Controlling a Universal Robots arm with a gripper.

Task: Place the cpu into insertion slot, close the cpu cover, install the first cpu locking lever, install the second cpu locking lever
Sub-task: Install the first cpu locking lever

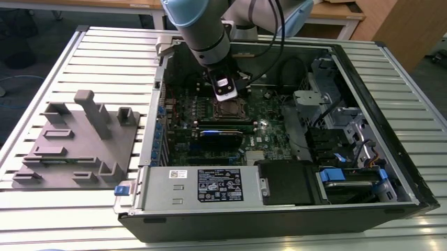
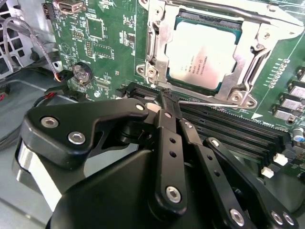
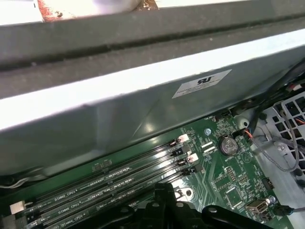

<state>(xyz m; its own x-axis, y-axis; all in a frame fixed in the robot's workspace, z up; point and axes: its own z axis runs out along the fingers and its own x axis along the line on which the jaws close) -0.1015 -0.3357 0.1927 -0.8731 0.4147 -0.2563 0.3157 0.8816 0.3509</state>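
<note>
The cpu (image 2: 202,50), a square silver-grey chip, lies in the insertion slot (image 1: 227,109) on the green board. The cpu cover (image 2: 159,40), a silver metal frame, lies down flat around the chip's edges. A thin locking lever (image 2: 214,102) runs along the socket's near side, and another silver rod (image 2: 238,10) runs along its far side. My gripper (image 2: 166,98) has its black fingers together, their tips at the end of the near lever. In the exterior view the gripper (image 1: 225,95) hangs just behind the socket inside the open case. Its fingertips (image 3: 164,191) also show in the first wrist view.
Black memory slots (image 2: 228,126) lie between the gripper and the socket. A black card with a blue edge (image 1: 222,133) stands in front of the socket, and the power supply box (image 1: 209,185) in front of the card. A grey fixture (image 1: 77,141) sits at the exterior view's left. The case wall (image 3: 119,95) is close.
</note>
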